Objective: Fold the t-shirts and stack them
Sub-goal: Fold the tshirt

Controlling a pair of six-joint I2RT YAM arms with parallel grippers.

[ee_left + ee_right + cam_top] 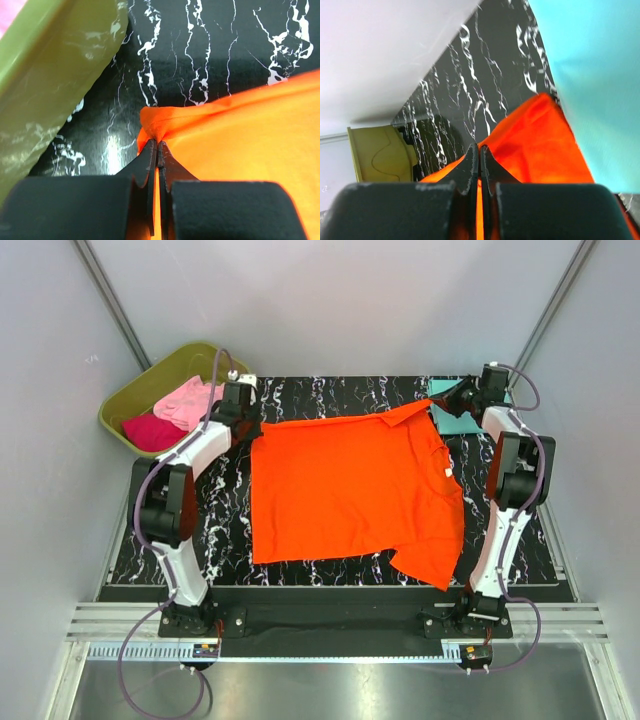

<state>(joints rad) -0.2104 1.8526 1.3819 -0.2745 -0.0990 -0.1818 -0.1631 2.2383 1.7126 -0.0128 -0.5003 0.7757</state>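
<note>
A bright orange t-shirt (345, 490) lies spread over the black marbled table. My left gripper (245, 423) is shut on its far left corner (155, 125), next to the green tub. My right gripper (458, 400) is shut on its far right corner (530, 145), which lies over the edge of a folded teal t-shirt (455, 418) at the far right. The teal cloth (590, 75) fills the right side of the right wrist view. A light pink t-shirt (188, 400) and a magenta t-shirt (152, 430) lie crumpled in the tub.
The olive-green plastic tub (135, 392) stands on the table's far left corner, its wall (55, 75) close to my left gripper. Grey walls enclose the table on three sides. The orange shirt's near right sleeve (430, 565) hangs toward the front edge.
</note>
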